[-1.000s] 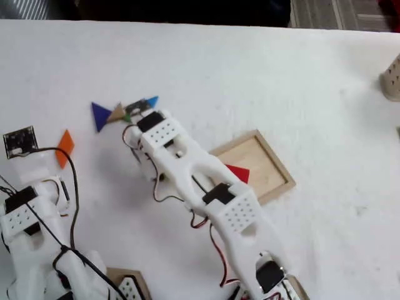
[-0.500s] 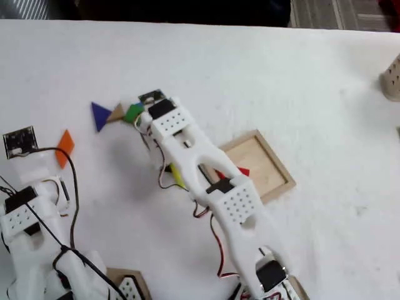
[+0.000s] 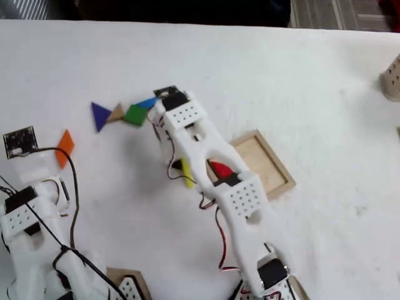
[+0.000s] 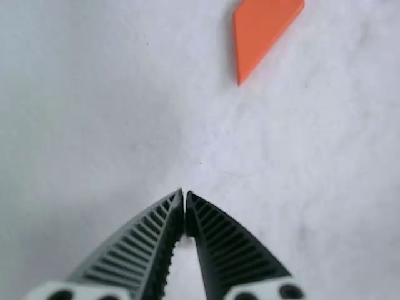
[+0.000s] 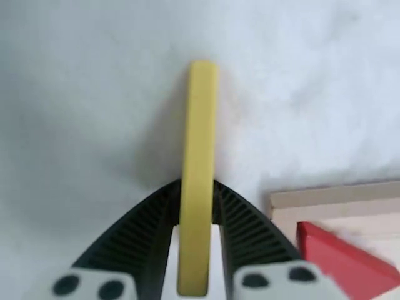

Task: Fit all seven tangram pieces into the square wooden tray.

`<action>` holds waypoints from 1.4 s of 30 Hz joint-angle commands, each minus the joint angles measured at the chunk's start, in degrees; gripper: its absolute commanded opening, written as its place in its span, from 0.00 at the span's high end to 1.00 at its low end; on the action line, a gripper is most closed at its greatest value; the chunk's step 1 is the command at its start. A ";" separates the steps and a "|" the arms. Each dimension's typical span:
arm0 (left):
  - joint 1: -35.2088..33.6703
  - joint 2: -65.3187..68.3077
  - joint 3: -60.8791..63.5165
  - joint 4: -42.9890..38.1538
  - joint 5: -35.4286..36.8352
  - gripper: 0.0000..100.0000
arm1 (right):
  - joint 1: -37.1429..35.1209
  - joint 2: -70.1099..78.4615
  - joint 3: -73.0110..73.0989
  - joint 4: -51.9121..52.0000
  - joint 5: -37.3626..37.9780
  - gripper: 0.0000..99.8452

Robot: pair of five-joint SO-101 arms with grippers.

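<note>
My right gripper (image 5: 197,187) is shut on a yellow piece (image 5: 199,169), held on edge just above the table beside the far-left corner of the square wooden tray (image 5: 331,197). In the high view the yellow piece (image 3: 186,174) shows under the right arm, left of the tray (image 3: 284,172). A red triangle (image 3: 220,169) lies in the tray. My left gripper (image 4: 185,197) is shut on nothing over bare table, a little short of the orange parallelogram (image 4: 265,31).
A dark blue triangle (image 3: 100,115), a brown triangle (image 3: 116,113), a green square (image 3: 135,115) and a light blue triangle (image 3: 149,102) lie in a row left of the right arm's wrist. A wooden object (image 3: 392,78) stands at the far right edge.
The right arm has swung to the right toward the tray with the yellow piece, uncovering the green square and light blue triangle. The left arm has kept still.
</note>
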 commanded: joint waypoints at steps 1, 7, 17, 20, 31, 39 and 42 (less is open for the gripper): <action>0.57 -1.54 -0.09 -0.70 -0.53 0.98 | 1.10 -6.20 0.53 2.77 3.69 0.98; 0.57 -1.54 -0.09 -1.05 -0.53 0.98 | 7.78 -21.05 11.34 2.68 4.13 0.98; 1.80 -1.54 -0.09 -1.14 -0.44 0.98 | 17.71 -39.78 35.08 -7.08 9.14 0.98; 1.89 -1.54 -0.09 -1.14 -0.44 0.98 | 19.21 -40.84 40.53 -11.12 9.23 0.98; 1.89 -1.54 0.00 -1.05 -0.44 0.98 | 18.59 -40.31 48.62 -18.07 9.14 0.97; 1.89 -1.80 0.70 -1.14 -0.53 0.98 | 18.51 -35.30 49.05 -19.30 9.23 0.79; 1.89 -1.80 0.79 -1.14 -0.53 0.98 | 18.95 -34.24 45.19 -16.31 10.02 0.75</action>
